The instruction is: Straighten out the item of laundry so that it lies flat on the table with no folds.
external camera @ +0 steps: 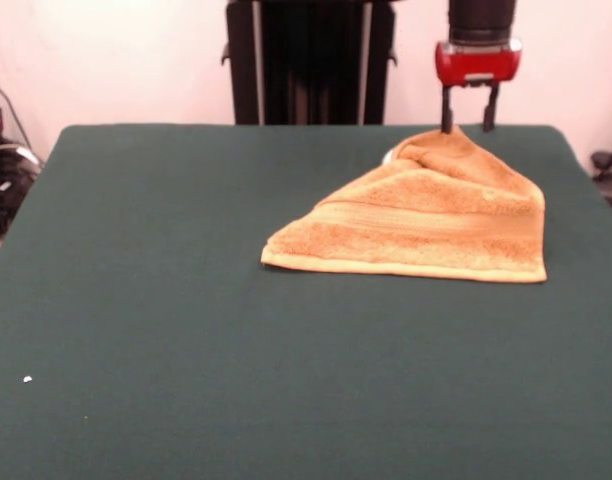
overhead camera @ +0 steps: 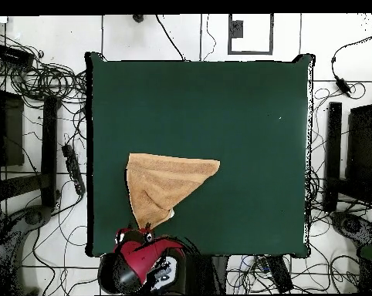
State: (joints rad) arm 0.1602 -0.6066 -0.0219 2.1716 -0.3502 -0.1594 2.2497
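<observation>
Towel [external camera: 426, 220]: soft, limp, light terry (folded into a triangle).
Hold: nothing.
Gripper [external camera: 470, 128]: fingers spread just above the peaked corner.

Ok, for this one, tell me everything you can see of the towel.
The towel is golden-tan terry with a woven band stripe across it. It is not flat: it is folded over on itself into a rough triangle, one long straight edge toward the front camera and a bunched peak at the far side. It lies on the green table, near the robot's edge in the overhead view. The gripper stands right at the peak, fingers spread; whether they touch the cloth is unclear.
</observation>
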